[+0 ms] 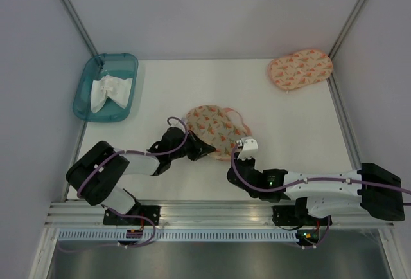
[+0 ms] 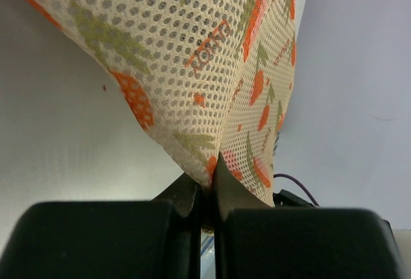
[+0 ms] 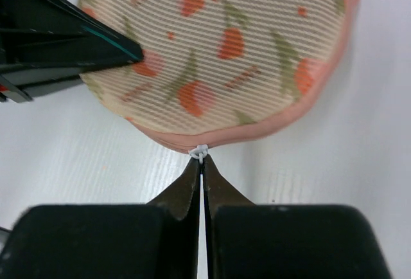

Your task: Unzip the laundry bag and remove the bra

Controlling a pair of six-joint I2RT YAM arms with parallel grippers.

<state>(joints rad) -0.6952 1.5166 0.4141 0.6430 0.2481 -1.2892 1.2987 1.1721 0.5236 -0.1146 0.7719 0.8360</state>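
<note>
laundry bag (image 3: pixel 218 54): right wrist reveals pincer (image 3: pixel 203 163) gripping zipper pull (image 3: pixel 199 152)

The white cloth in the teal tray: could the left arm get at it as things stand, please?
Probably not yet. The left hand is shut on the laundry bag, so it would have to let go first. Otherwise nothing lies between it and the teal tray holding the white cloth.

We see our left arm (image 1: pixel 96 170) and right arm (image 1: pixel 321 189) in black and white shells, purple cables (image 1: pixel 138 153) alongside, black tapered pincer fingers (image 3: pixel 186 192).
</note>
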